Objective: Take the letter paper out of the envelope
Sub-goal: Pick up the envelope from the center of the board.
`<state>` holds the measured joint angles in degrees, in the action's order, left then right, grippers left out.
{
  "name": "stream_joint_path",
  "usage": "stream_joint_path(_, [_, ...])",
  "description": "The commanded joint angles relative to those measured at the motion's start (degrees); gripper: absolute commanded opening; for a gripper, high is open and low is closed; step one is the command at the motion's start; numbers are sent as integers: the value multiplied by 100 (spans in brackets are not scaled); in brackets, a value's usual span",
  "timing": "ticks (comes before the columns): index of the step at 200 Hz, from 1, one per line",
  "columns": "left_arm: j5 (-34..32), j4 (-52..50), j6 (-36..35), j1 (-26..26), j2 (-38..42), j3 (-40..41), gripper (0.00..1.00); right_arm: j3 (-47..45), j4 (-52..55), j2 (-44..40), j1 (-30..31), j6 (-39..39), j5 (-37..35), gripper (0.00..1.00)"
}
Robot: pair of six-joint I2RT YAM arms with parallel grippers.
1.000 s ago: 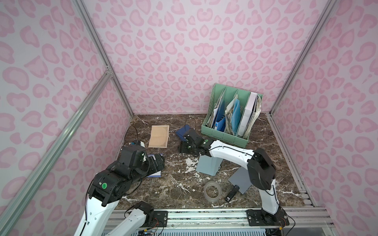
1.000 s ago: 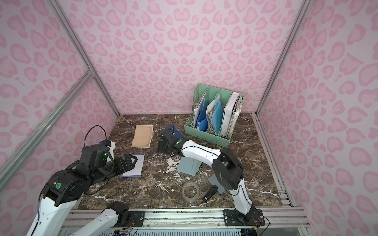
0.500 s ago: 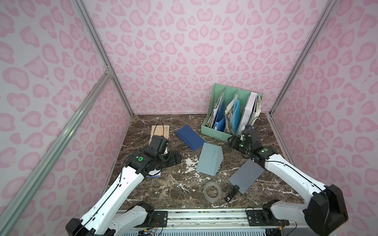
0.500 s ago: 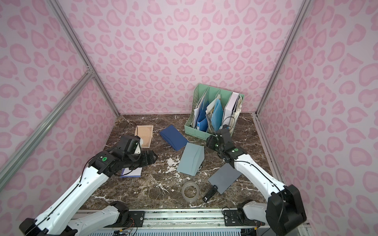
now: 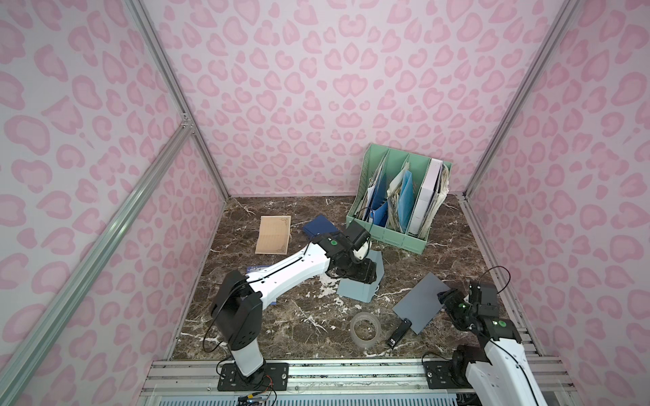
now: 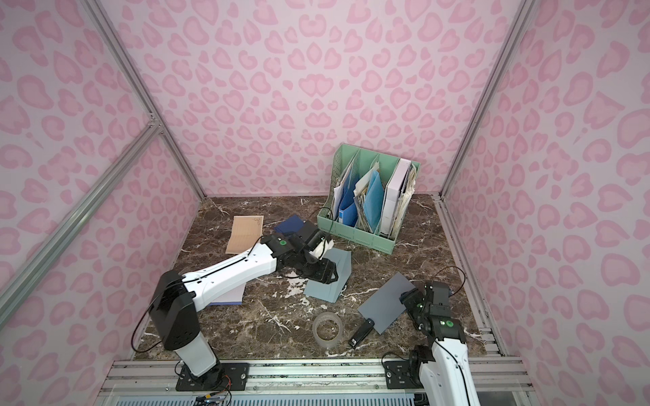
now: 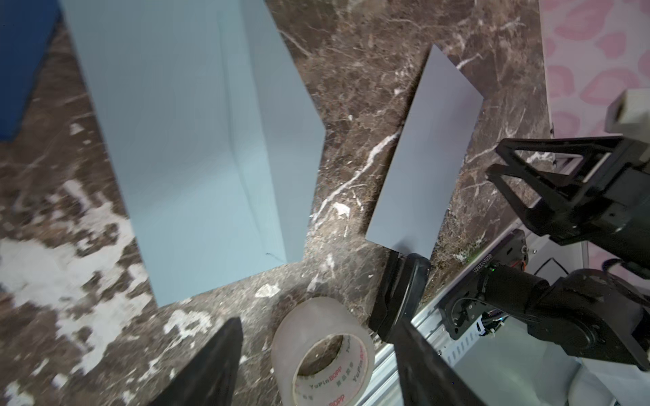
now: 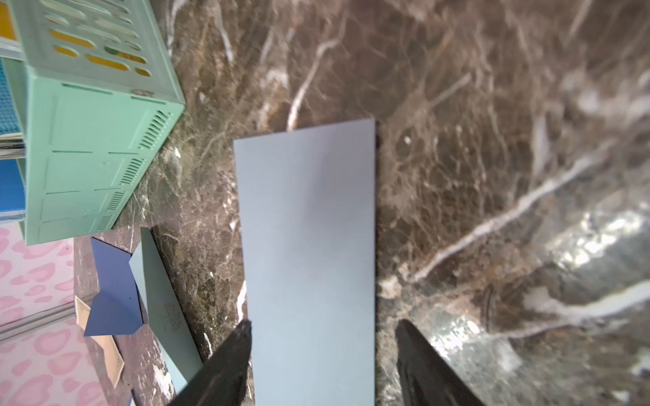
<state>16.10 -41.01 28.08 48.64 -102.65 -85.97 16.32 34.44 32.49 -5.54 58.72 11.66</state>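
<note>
**Q:** Left side?
**A:** My left gripper (image 7: 318, 325) hangs spread and empty over the light-blue envelope (image 7: 183, 140), flap raised. I reckon it's just passing over the envelope.

**Q:** And right?
**A:** The grey letter paper (image 8: 309, 246) lies flat on the marble tabletop (image 8: 492, 140), well apart from the envelope. The right gripper (image 8: 324, 322) straddles its end, jaws apart, nothing pinched.

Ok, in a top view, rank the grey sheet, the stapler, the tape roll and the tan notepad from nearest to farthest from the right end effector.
From the right end effector:
1. grey sheet, right at its fingertips.
2. stapler, at the sheet's front corner.
3. tape roll, beyond the stapler, toward the middle.
4. tan notepad, far back on the left side.
</note>
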Motion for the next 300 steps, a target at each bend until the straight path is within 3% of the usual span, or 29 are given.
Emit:
stream_joint_path(1, [370, -109, -393, 189, -502, -439, 70, -284, 296, -259, -118, 222, 427, 65])
stream_joint_path(71, [919, -128, -433, 517, -1781, -1415, 63, -889, -143, -257, -246, 273, 930, 61])
stream_joint_path(96, [846, -326, -417, 635, -2229, -1820, 57, -948, -330, -207, -246, 289, 1102, 58])
stream_joint_path(138, [628, -569, -421, 672, -2825, -2391, 56, -885, -660, 45, -240, 176, 1251, 55])
stream_joint_path(210, [888, -355, -288, 620, -3145, -2556, 48, -831, -1238, 446, -243, 100, 1398, 43])
stream_joint_path(260, [1105, -206, -224, 526, -3170, -2573, 44, -692, -1466, 531, -244, 74, 1246, 14])
stream_joint_path(300, [978, -339, -224, 471, -2958, -2719, 56, -326, -1565, 587, -245, -256, 1078, 3])
